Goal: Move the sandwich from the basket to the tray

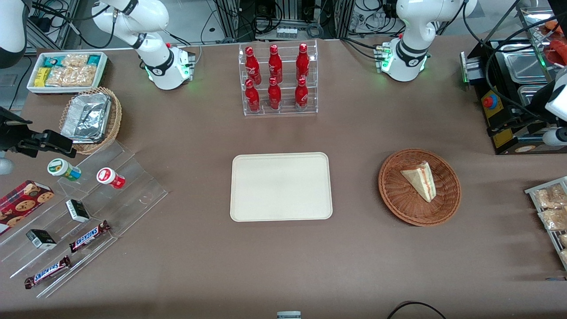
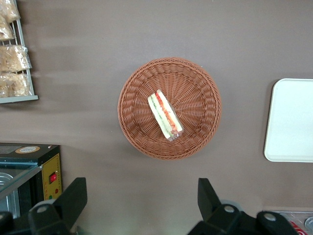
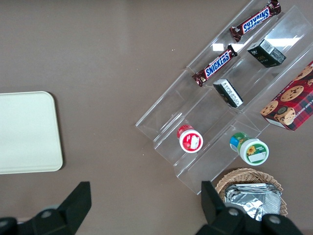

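The sandwich (image 1: 420,179), a pale wedge with red, orange and green filling along its edge (image 2: 165,115), lies in the round reddish-brown wicker basket (image 1: 449,204) (image 2: 195,88). The cream tray (image 1: 281,186) (image 2: 293,120) (image 3: 27,132) lies flat beside the basket, toward the parked arm's end of the table, with nothing on it. My gripper (image 2: 142,196) hangs high above the bare table just beside the basket. It is open wide, with nothing between its black fingers (image 2: 73,196). In the front view only a bit of the working arm shows, at the picture's edge.
A black machine (image 1: 509,110) and a wire rack of snack packets (image 1: 549,208) (image 2: 14,54) stand at the working arm's end. A clear rack of red bottles (image 1: 279,79) stands farther from the camera than the tray. A stepped acrylic stand with snacks (image 1: 79,208) is at the parked arm's end.
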